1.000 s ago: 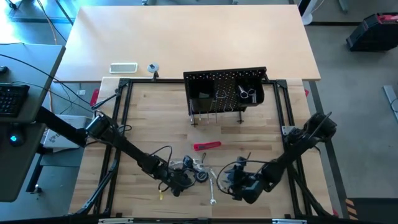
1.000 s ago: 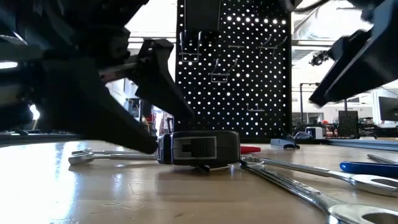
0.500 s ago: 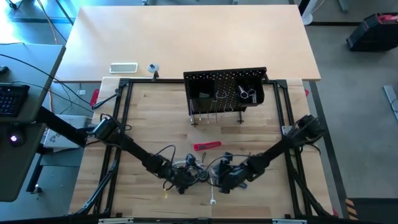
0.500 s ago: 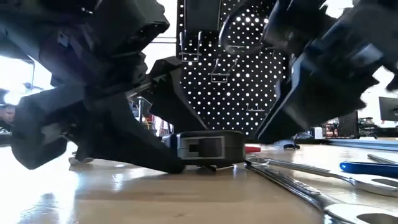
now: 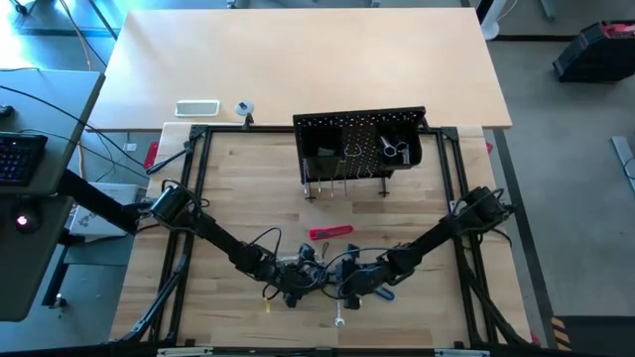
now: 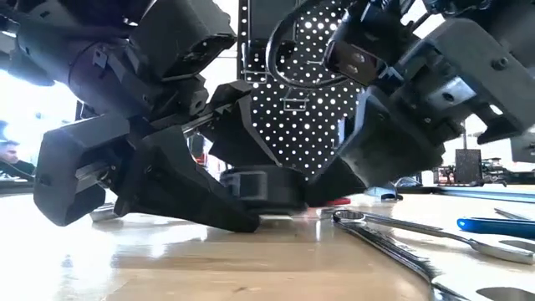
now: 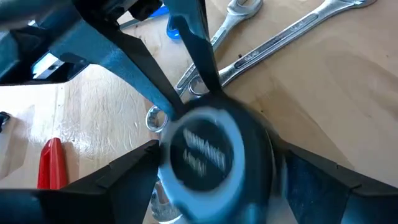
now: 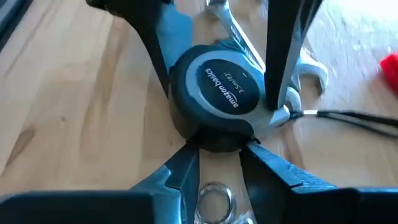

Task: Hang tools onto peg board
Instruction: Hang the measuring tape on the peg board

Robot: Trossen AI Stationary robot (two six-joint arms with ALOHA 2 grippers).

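A round black tape measure point(image 8: 221, 93) with a grey face lies flat on the wooden table, with both grippers around it. My left gripper point(image 7: 214, 158) is open, one finger on each side of its body. My right gripper point(image 8: 221, 155) faces it from the opposite side, open with a narrow gap, its tips at the case's rim. Silver wrenches point(image 7: 280, 43) lie on the table just beyond. A red-handled tool point(image 5: 330, 233) lies toward the peg board point(image 5: 359, 147), which stands upright at the far middle with a few things hanging on it. My left gripper has its fingers point(image 7: 124, 177) along the two opposite sides of the tape measure's round case point(image 7: 180, 180), slanting down from the table's left; I cannot tell if they touch it. My right gripper has its fingertips point(image 8: 186, 158) at the case's lower rim point(image 8: 217, 142), slanting down from the table's right; the case hides whether they touch it.
The ring point(image 8: 214, 199) end of a wrench lies between my right gripper's fingers, and another wrench's ring point(image 7: 154, 118) end lies beside the case. A blue-ended tool point(image 6: 493, 226) and long wrenches point(image 6: 393, 242) lie at the near right. A black tubular frame point(image 5: 198, 178) borders the work area.
My right gripper has swung toward the table's left and sunk, tipping further down, until it meets the tape measure from the right. My left gripper has edged down and right so that its fingers flank the case. The tape measure stays on the table.
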